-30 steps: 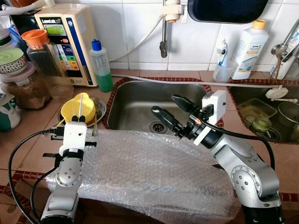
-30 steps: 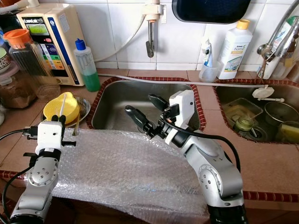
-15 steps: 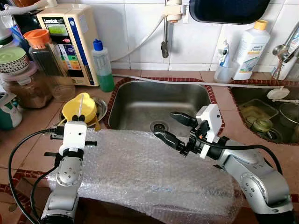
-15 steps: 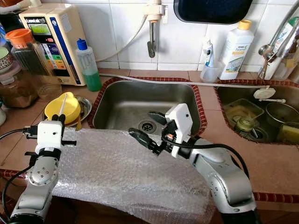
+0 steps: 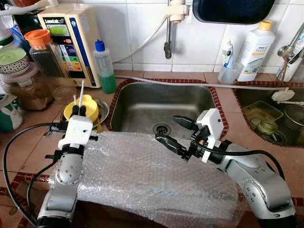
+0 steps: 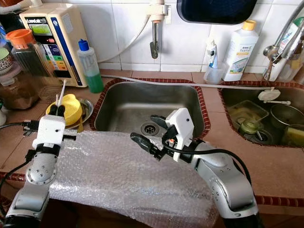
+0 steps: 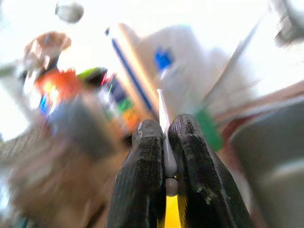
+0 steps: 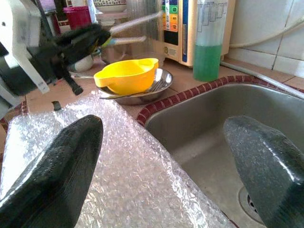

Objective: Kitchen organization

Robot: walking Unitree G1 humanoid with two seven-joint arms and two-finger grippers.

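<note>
White sticks (image 5: 80, 92) are pinched tight in the left gripper (image 5: 79, 111), at nine o'clock of the sink (image 5: 142, 102), over the yellow bowl (image 5: 90, 107). Looks like a carry; next it needs a drop spot. The right gripper (image 5: 176, 131), fingers spread, hovers at the bubble wrap (image 5: 142, 175) edge; open basin at twelve o'clock.

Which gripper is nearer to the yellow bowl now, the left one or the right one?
Left. The left gripper is right at the yellow bowl, jaws shut on thin white sticks. The right gripper hangs at the sink's front edge, jaws open, well apart from it.
</note>
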